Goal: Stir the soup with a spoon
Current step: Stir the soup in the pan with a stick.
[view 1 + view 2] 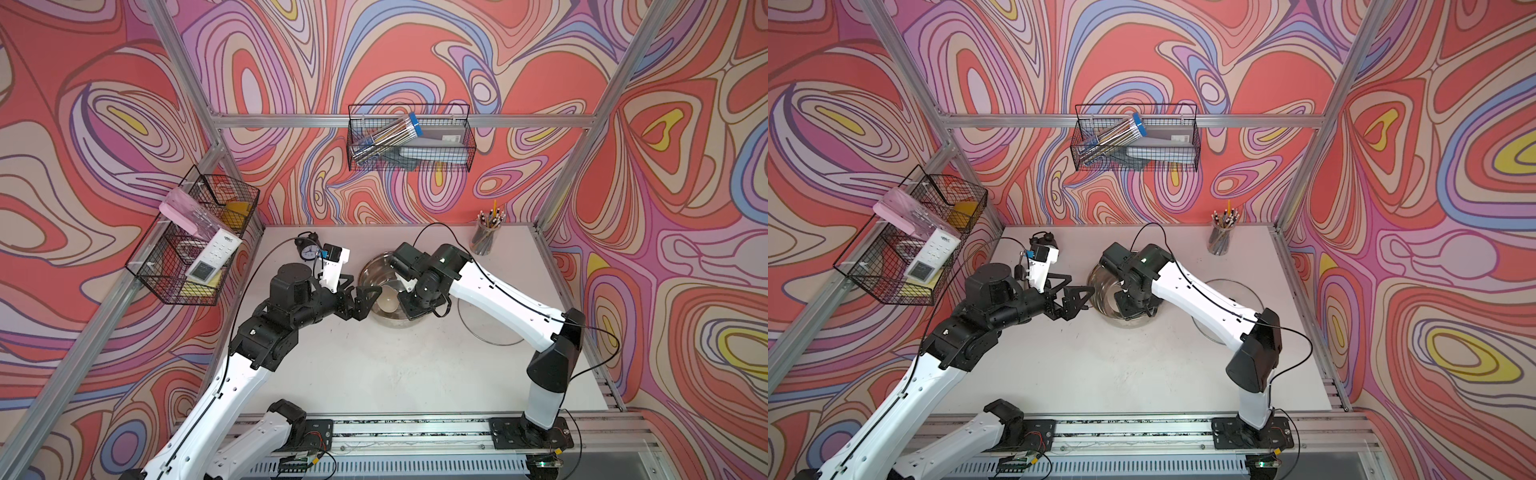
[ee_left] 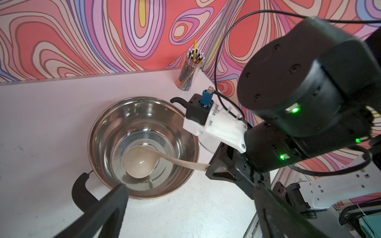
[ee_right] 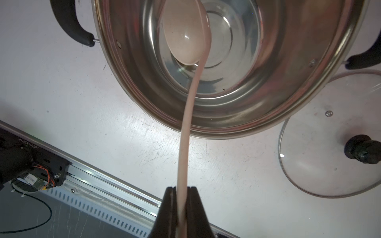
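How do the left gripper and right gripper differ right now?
The left gripper is open and empty; the right gripper is shut on the spoon. The left gripper sits beside the pot; the right gripper holds the spoon's handle, with the bowl inside the pot. Both are black and close to the pot.

A robot lab test cell: aluminium frame [image 1: 291,120], swirl-printed backdrop walls [image 1: 415,54], white tabletop [image 1: 374,365], mounting rail [image 1: 415,432]
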`<action>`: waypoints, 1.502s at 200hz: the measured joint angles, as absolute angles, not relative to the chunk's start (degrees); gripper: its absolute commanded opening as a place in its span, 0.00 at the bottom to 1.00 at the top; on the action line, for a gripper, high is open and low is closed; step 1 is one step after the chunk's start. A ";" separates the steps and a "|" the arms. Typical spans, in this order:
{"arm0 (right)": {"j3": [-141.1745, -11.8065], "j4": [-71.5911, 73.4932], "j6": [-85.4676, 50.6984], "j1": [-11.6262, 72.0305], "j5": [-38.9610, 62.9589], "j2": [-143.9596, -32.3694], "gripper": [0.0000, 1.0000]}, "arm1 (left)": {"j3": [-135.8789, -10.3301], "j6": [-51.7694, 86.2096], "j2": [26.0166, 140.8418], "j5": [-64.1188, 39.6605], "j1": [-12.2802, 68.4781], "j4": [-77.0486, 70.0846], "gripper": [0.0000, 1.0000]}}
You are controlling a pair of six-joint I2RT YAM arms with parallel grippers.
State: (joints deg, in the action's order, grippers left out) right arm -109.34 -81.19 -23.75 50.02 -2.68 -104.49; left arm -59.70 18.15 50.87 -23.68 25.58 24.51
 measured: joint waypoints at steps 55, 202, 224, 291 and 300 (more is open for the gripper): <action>-106.19 -83.68 -24.10 48.42 -8.12 -102.54 0.00 | -59.90 14.87 51.88 -27.62 25.58 24.47 0.99; -121.30 -80.71 -20.86 43.00 -6.07 -114.59 0.00 | -62.39 7.29 55.86 -28.25 25.58 26.59 0.99; -122.32 -80.14 -20.64 43.59 -4.08 -114.72 0.00 | -62.78 6.98 56.16 -28.01 25.58 26.87 0.99; -119.52 -80.14 -20.38 48.21 -0.84 -113.82 0.00 | -63.16 6.90 56.84 -27.62 25.58 27.11 0.99; -118.13 -80.16 -20.40 48.66 -0.51 -113.08 0.00 | -63.16 6.92 56.84 -27.46 25.58 27.11 0.99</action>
State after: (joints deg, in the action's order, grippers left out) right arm -118.13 -80.16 -20.40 48.66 -0.51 -113.08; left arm -63.16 6.92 56.84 -27.46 25.58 27.11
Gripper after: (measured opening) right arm 0.101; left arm 0.988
